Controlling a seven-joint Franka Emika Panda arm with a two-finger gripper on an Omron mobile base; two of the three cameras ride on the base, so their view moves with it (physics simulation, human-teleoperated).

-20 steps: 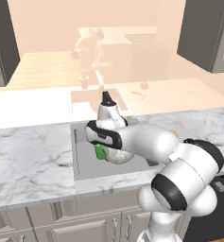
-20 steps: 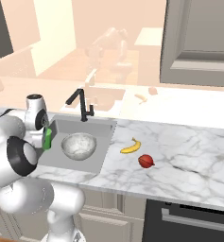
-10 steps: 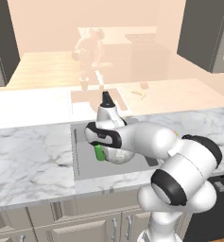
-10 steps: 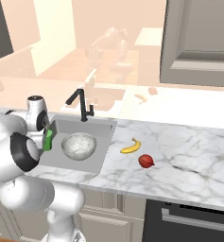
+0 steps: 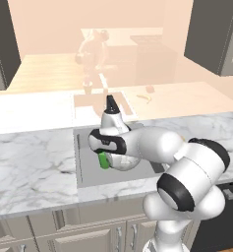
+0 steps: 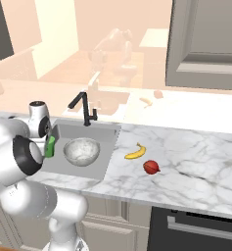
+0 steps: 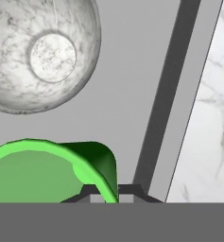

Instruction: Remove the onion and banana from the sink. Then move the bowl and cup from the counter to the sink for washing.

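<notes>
- I have the gripper clamped on the rim of the cup; in the hand view the green wall of the cup runs between the two dark fingertips.
- From the left base view I see the cup as a green sliver under the hand, low over the left part of the sink.
- From the right base view the cup sits at the sink's left edge, just beside the arm's dark joint.
- I cannot tell whether the cup's base touches the basin floor or hangs just above it.
- The bowl lies in the sink, upright, near the cup but apart from it; in the hand view I see the bowl with its speckled inside and a paler round bottom.
- The banana lies on the counter to the right of the sink.
- The onion rests on the counter just beside the banana, nearer the front edge, not touching it.
- The black faucet stands at the back rim of the sink.
</notes>
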